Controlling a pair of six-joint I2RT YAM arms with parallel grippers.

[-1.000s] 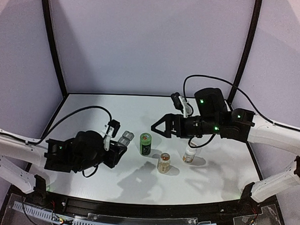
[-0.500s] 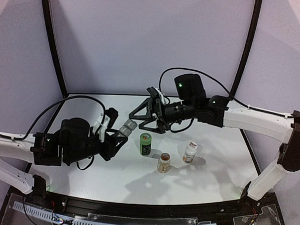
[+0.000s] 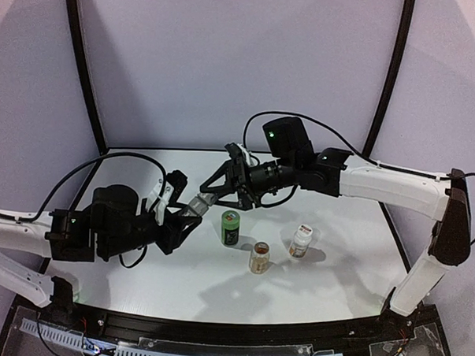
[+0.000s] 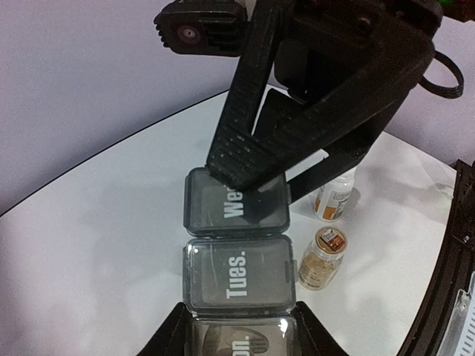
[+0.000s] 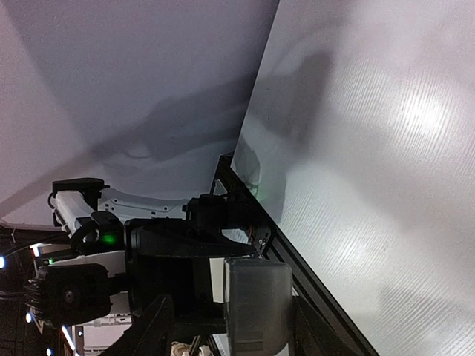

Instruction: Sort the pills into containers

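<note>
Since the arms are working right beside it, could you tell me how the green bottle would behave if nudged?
The green bottle stands upright, tall for its narrow base, so a push near the top would probably tip it. It looks round, so once down it may roll. Small, it is likely light.

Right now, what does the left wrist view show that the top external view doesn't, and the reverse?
Left wrist only: the lid lettering on the pill box, with "Tues." on the middle compartment and "We" partly covered on the far one, where a finger of the right end effector lies across the lid.
Top external only: the green bottle.
Both: the pill box held by the left end effector, the right end effector at the box's far end, the amber bottle and the white bottle.
</note>
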